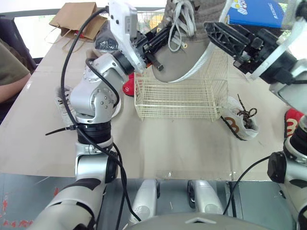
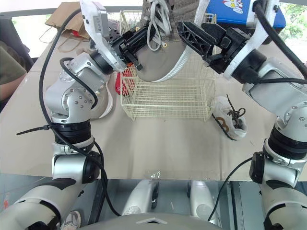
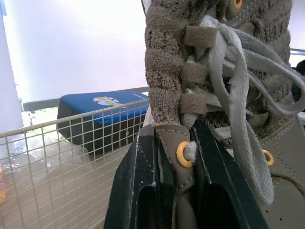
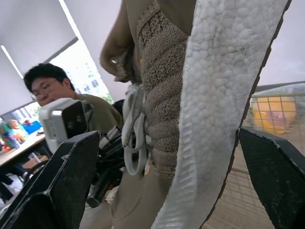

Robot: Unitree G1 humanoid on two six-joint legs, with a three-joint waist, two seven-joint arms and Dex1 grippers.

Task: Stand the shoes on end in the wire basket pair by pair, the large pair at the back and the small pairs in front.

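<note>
– Counting up, what is there?
– One basket [image 1: 182, 98] on the tabletop [image 1: 182, 148] and one big shoe [image 1: 184, 52] in the air. A small white shoe [image 1: 240, 120] lies just right of the basket. One red shoe [image 1: 128, 87] sits at the basket's left wall, and another red shoe [image 1: 293, 122] at the far right.
– The big one?
– Taupe, with a knit tongue, pale laces, yellow eyelets and a white sole. Its long axis is steep, toe down, sole toward the right gripper [image 2: 194, 31]. The toe hangs over the basket's back left part.
– Who holds it?
– The left gripper [image 3: 177, 148] is clamped on the eyelet flap. The right gripper's fingers are apart, one on each side of the sole.
</note>
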